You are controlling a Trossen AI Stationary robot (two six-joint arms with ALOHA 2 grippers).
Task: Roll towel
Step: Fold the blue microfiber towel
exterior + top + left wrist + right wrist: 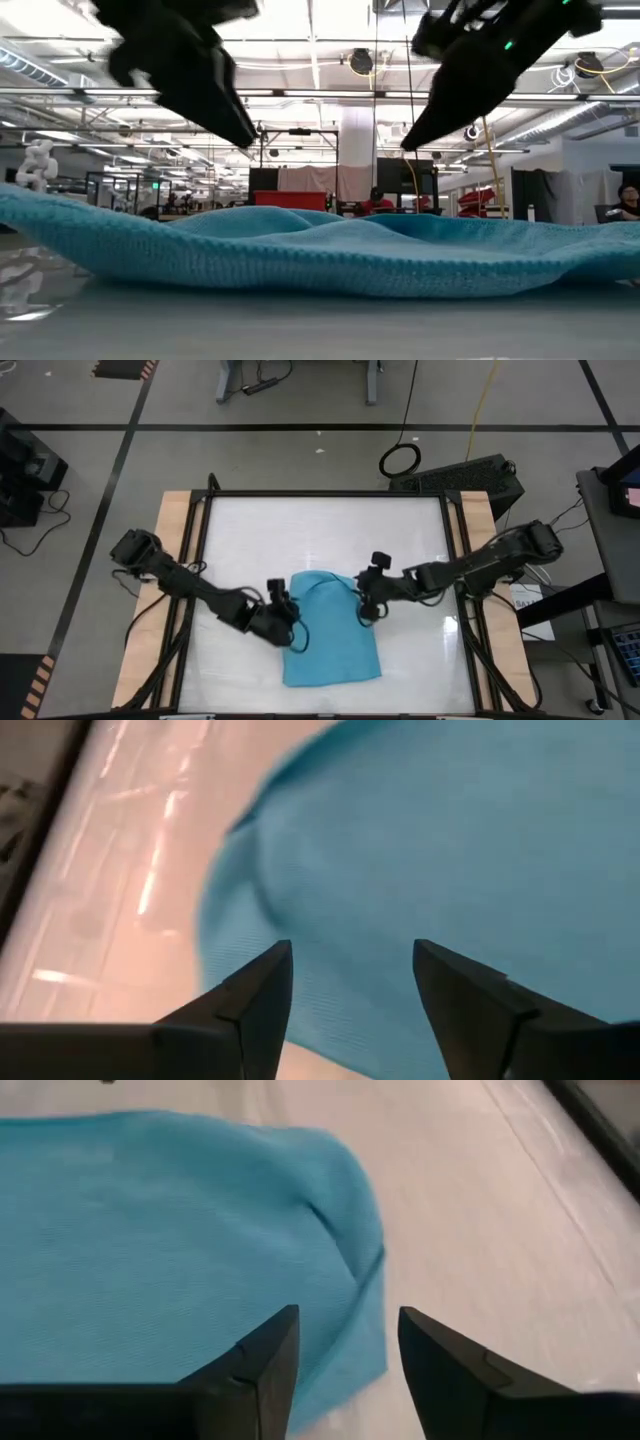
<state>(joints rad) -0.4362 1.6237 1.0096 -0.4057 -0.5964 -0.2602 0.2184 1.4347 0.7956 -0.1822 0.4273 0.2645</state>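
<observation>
The towel [330,630] lies spread and slightly rumpled on the white table [250,540], in its near middle part. My left gripper [283,608] hangs over the towel's left edge, fingers [262,995] apart and holding nothing. My right gripper [366,606] hangs over the right edge, fingers [270,1350] likewise parted and empty, above a small fold in the cloth

High view: overhead, facing steeply down at a slant, far from the towel [330,628]. Low view: tabletop height, level, very near the towel [330,250]. Both wrist views: close above it, angled down. All four share the towel.
</observation>
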